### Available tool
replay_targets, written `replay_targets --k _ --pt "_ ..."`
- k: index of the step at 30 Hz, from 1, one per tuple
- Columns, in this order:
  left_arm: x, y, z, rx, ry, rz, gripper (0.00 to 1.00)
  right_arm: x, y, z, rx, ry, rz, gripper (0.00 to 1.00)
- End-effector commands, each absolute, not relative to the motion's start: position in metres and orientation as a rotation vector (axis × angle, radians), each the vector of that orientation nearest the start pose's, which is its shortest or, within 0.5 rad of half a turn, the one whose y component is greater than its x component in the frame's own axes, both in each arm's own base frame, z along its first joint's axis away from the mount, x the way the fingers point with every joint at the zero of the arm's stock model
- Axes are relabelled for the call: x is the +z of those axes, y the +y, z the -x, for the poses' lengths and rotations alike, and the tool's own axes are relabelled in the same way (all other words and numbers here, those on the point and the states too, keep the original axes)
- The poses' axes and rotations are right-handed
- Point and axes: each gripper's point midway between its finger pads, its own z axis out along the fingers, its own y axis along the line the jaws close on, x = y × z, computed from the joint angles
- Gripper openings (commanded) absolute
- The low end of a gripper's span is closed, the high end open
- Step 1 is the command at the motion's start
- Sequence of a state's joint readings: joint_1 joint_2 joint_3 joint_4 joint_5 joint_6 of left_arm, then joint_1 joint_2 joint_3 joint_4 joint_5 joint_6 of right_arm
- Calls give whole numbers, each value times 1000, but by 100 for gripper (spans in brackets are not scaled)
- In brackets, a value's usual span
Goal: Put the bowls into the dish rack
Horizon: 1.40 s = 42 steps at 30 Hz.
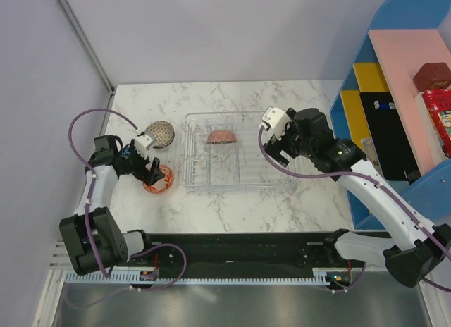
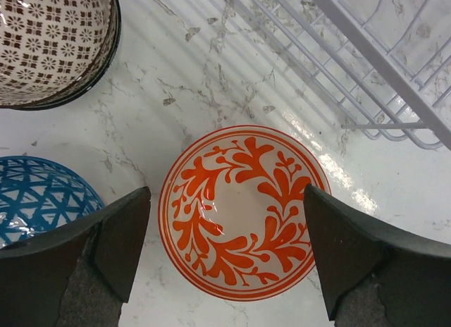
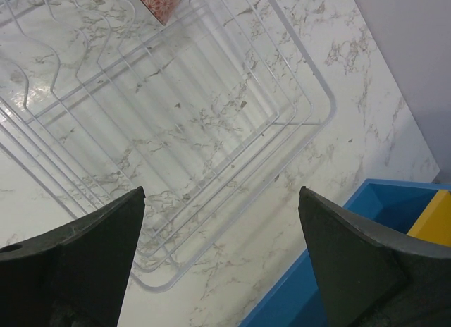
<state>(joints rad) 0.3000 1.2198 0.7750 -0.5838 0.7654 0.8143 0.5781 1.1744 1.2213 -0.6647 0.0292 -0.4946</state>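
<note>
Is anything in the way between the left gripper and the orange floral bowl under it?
Nothing visible. The open left gripper hangs directly over the orange floral bowl. The blue bowl and the brown lattice bowl sit apart from it on one side, the dish rack on the other.

Large rectangular dish rack (image 1: 243,165) of thin white bars, with raised rim and rows of ribs: flat on the marble table (image 1: 282,214), mid-way across. Holds one round red-patterned ceramic bowl (image 1: 220,137) near its far edge, stood on its edge among the ribs. Left of the rack, on the table: round white ceramic bowl with orange leaf scrolls (image 2: 243,211), mouth up, near the rack's near-left corner. Farther back, beige lattice-patterned bowl (image 2: 49,38), dark-rimmed, outside showing. Close by both, apart from each: blue lattice bowl (image 2: 35,193), partly hidden.
</note>
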Motion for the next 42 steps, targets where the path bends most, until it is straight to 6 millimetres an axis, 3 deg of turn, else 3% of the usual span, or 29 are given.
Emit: replay_targets --k 1,21,30,42 --pt "109 -16 -294 -444 2062 -918 95 267 175 -292 107 1829 1072 97" --pt "88 -8 -313 -468 2083 -975 94 249 180 -289 144 1855 1107 97" --pt "66 -1 -306 -448 2144 -1010 86 249 182 -289 154 1852 1105 97" --pt "45 1 -301 -478 2199 -1030 59 246 182 -287 165 1856 1108 97"
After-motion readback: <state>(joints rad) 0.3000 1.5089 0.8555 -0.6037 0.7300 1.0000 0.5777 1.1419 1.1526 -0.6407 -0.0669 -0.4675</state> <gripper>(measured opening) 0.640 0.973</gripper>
